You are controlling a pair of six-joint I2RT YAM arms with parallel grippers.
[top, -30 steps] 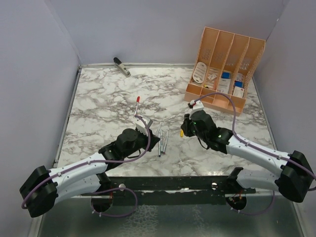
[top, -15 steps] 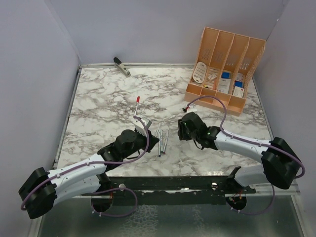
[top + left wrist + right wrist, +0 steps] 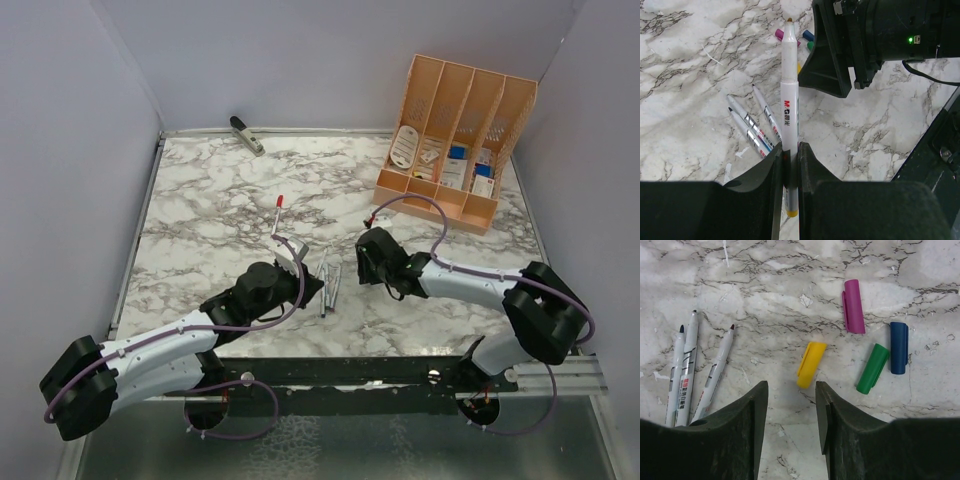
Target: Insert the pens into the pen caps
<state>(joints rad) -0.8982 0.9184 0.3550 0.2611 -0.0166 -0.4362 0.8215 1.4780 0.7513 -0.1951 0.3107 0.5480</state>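
Note:
My left gripper [image 3: 791, 155] is shut on a white pen [image 3: 789, 95] that points away from it, bare tip up front, yellow end behind the jaws. Three more pens [image 3: 692, 370] lie side by side on the marble, left of my right gripper [image 3: 791, 390]. That gripper is open and hangs low over the table with nothing between its fingers. Just ahead of its jaws lies the yellow cap [image 3: 810, 365]. Further right are the green cap [image 3: 872, 368], the blue cap [image 3: 898, 347] and the magenta cap [image 3: 853, 306]. In the top view both grippers, left [image 3: 290, 272] and right [image 3: 362, 262], flank the loose pens [image 3: 328, 280].
A white pen with a red end [image 3: 279, 207] lies alone toward the middle of the table. A grey stapler-like tool [image 3: 246, 135] sits at the back left. A peach desk organizer [image 3: 455, 140] stands at the back right. Pale walls close in the table.
My right gripper has opened and its arm has swung left and lower, over the caps. The yellow cap now lies free ahead of its jaws. The left arm has stayed put.

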